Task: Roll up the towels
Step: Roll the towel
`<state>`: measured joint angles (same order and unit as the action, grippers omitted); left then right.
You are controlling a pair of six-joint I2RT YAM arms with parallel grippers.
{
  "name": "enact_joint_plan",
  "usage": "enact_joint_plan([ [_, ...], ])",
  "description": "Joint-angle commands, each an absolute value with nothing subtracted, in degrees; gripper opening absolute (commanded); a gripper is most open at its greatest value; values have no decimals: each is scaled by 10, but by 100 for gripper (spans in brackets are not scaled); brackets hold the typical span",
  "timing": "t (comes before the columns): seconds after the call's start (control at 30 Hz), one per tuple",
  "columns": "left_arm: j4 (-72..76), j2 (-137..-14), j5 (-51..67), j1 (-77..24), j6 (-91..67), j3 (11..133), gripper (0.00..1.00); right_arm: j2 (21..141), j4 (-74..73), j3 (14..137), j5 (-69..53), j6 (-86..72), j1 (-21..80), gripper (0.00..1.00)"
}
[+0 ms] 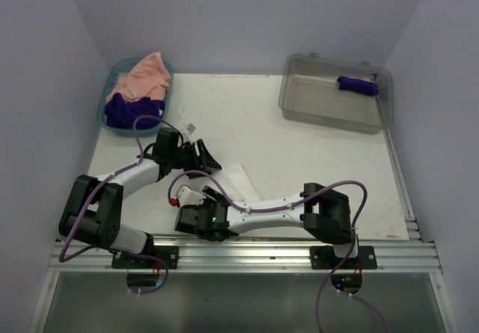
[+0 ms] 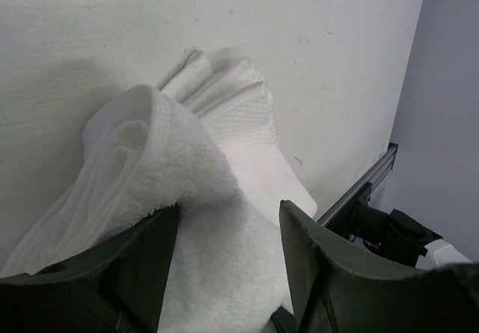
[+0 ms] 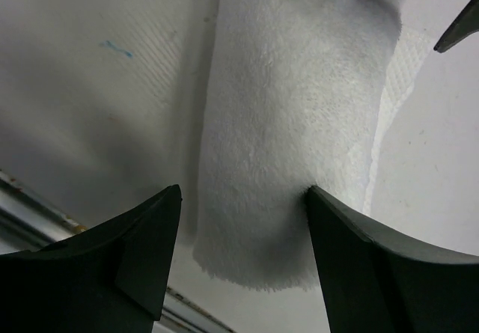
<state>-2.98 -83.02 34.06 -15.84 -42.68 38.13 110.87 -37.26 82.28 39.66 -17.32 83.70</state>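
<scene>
Left gripper (image 2: 230, 209) sits fairly wide over the white towel (image 2: 187, 161), not clamped on it, one finger pressing into the cloth, the other clear of it. The right gripper (image 3: 243, 194) is spread wide over the roll's other end, low on the table (image 1: 314, 176), one finger against the cloth, the other clear, gripping nothing. Four towels: that white one, one peach-pink towel (image 1: 142, 77) and one purple towel (image 1: 129, 112) in the teal basket (image 1: 102, 114), one purple roll (image 1: 358, 85) in the clear bin (image 1: 299, 108); from above the white one nearly vanishes against the table, under the arms.
</scene>
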Motion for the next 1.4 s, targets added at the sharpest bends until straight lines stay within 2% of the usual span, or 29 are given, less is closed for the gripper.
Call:
enact_joint_plan([
  [0.0, -83, -846, 300, -166, -407, 376, 61, 1137, -370, 807, 463, -144, 831, 71],
  [0.07, -87, -844, 301, -166, -403, 380, 62, 1157, -358, 793, 478, -153, 829, 71],
  [0.17, -102, -829, 294, -166, -396, 382, 64, 1184, -359, 788, 497, -174, 826, 62],
  [0.2, -106, -825, 294, -166, -395, 383, 65, 1182, -358, 784, 497, -180, 824, 44],
  [0.3, -134, -810, 287, -166, -386, 398, 67, 1141, -329, 755, 474, -204, 808, 10],
  [0.4, -163, -789, 284, -165, -377, 424, 71, 1072, -277, 709, 403, -221, 776, 0],
  [0.67, -263, -716, 243, -163, -352, 524, 80, 937, -114, 571, 111, -276, 672, 0],
  [0.9, -271, -682, 242, -157, -366, 515, 81, 892, 10, 484, -82, -373, 573, 0],
  [1.13, -218, -670, 274, -162, -393, 471, 81, 905, 167, 392, -243, -490, 479, 0],
  [1.37, -171, -698, 269, -189, -401, 461, 80, 982, 265, 352, -351, -546, 417, 0],
])
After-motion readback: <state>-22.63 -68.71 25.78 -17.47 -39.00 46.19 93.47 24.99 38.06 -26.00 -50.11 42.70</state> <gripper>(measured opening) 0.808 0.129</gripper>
